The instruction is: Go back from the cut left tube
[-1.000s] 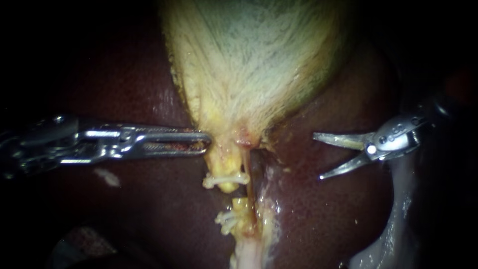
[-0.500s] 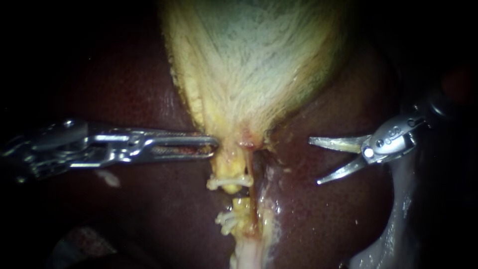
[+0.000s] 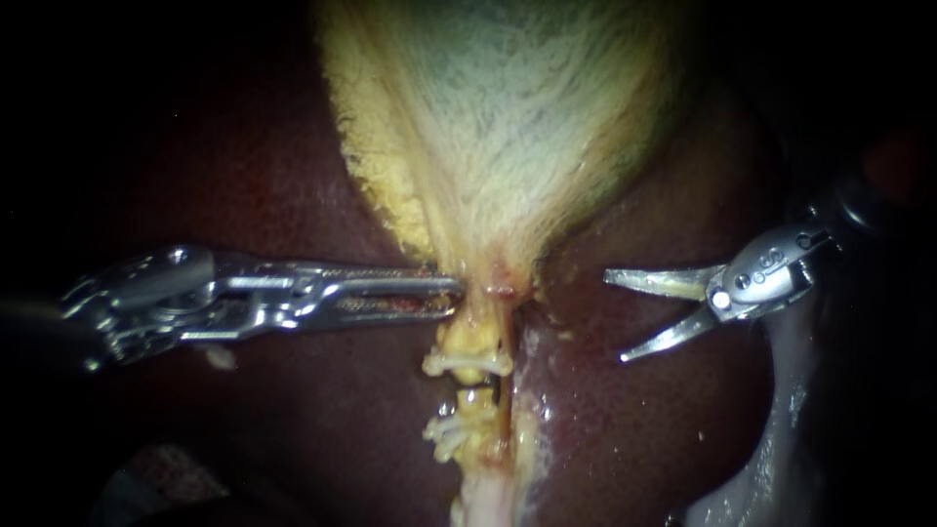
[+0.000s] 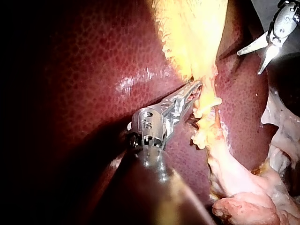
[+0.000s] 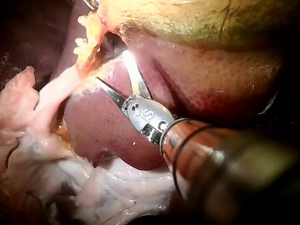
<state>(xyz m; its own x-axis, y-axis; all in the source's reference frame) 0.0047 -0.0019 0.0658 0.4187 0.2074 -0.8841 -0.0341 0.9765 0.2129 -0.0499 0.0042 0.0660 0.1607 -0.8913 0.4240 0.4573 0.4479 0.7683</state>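
right instrument: blades wide open, holding nothing, over the liver, well apart from the cut left tube. left instrument: jaws closed on the gallbladder neck, just above the tube's upper clip.

We see the dark red liver lying under the jaws of the left instrument and right instrument; the yellowish gallbladder rises between them, pale tissue near the right jaws.

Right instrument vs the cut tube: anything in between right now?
Yes, the thin uncut strand. The right instrument, jaws open, sits apart from the cut tube, with that strand and liver between them.
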